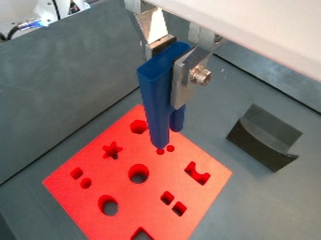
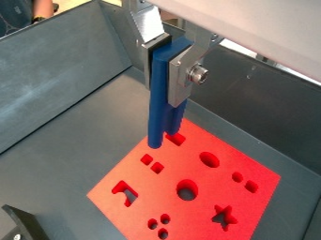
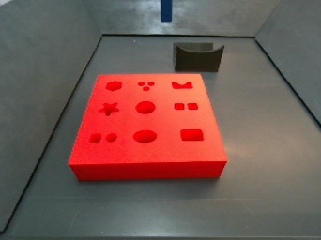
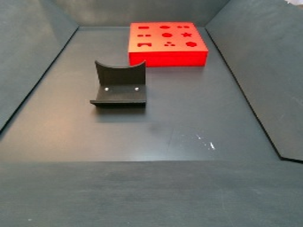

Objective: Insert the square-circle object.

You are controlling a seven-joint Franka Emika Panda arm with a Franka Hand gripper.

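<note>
My gripper point(image 1: 172, 70) is shut on the blue square-circle object point(image 1: 158, 103), a long bar that hangs upright between the fingers. Both wrist views show it point(image 2: 160, 108). Its lower end is above the red board point(image 1: 204, 193), over the edge strip with small holes. The board point(image 2: 269, 178) has several cut-outs: star, circles, squares and a notched shape. In a side view only the bar's lower end point(image 3: 167, 9) shows, high above the far side of the board point(image 3: 150, 169). The gripper does not show in either side view.
The dark fixture point(image 1: 264, 136) point(image 3: 197, 56) stands on the grey floor beside the board, apart from it point(image 4: 119, 86). It also shows behind the board and at a frame corner point(image 2: 15, 225). Grey walls enclose the floor. The board lies at the far end point(image 4: 168, 58).
</note>
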